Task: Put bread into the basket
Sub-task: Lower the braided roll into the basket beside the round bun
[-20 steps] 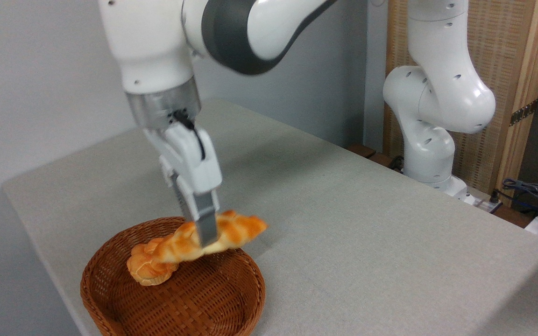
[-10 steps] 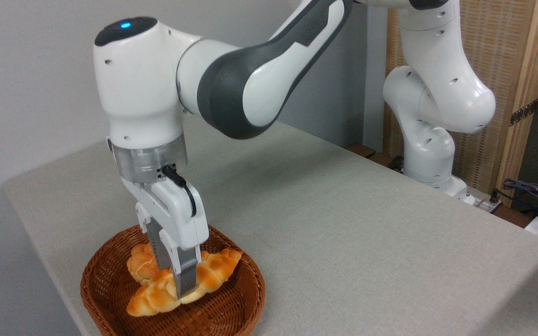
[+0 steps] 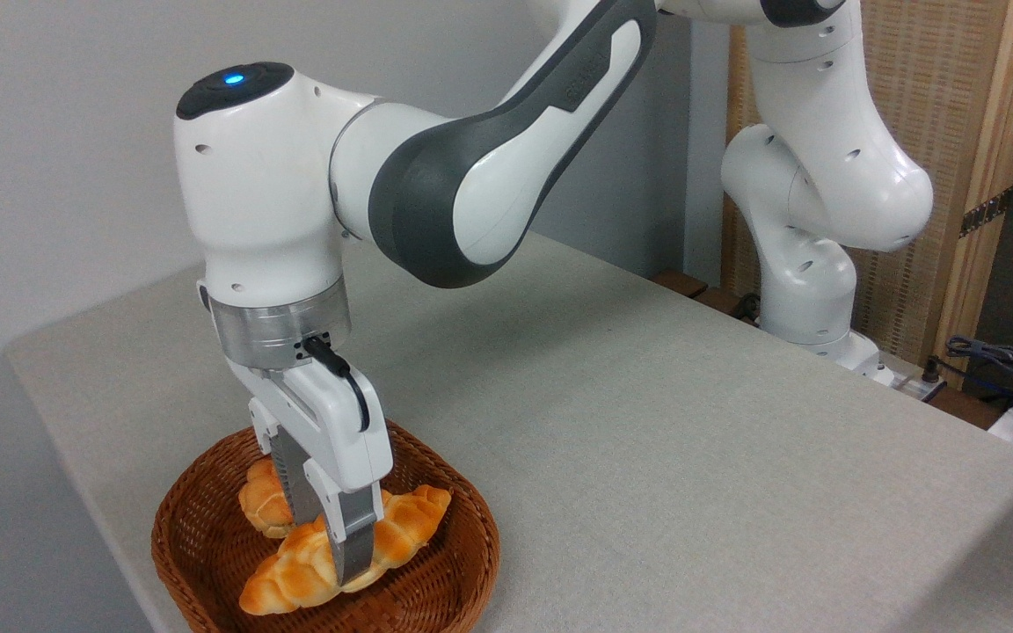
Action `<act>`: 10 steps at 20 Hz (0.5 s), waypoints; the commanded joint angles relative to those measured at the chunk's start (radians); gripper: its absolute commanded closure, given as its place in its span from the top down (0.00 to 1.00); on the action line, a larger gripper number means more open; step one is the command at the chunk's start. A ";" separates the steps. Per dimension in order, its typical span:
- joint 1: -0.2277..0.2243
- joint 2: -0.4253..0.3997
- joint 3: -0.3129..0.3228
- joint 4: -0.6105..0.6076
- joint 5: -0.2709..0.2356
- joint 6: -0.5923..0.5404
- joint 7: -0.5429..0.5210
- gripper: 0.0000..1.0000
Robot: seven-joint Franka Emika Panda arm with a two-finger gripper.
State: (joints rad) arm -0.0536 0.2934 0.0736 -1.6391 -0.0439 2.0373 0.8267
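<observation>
The bread point(image 3: 401, 525), a long golden-orange braided loaf, lies slanted low inside the reddish-brown wicker basket point(image 3: 194, 549) near the table's front left corner. Its left tip point(image 3: 262, 598) is down at the basket floor and its right tip points at the right rim. My gripper point(image 3: 335, 549) reaches straight down into the basket and is opening around the loaf's middle. One grey finger point(image 3: 353, 545) crosses the front of the loaf, and the other is partly hidden behind it.
A small round knotted bun point(image 3: 258, 507) sits in the basket just behind the loaf and the gripper. The table's left edge runs close by the basket. The arm's base point(image 3: 810, 290) stands at the back right, with cables point(image 3: 1003, 360) beyond the table's right side.
The gripper has come down and a little left with the loaf, from above the basket's far rim to low inside it. In the last half second it barely moved.
</observation>
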 commanded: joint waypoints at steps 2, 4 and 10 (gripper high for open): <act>-0.005 0.006 0.021 0.018 -0.017 0.011 -0.006 1.00; -0.005 0.003 0.025 0.021 -0.019 0.009 -0.008 1.00; -0.005 -0.008 0.025 0.021 -0.021 0.001 -0.008 1.00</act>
State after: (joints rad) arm -0.0532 0.2920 0.0884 -1.6237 -0.0446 2.0373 0.8266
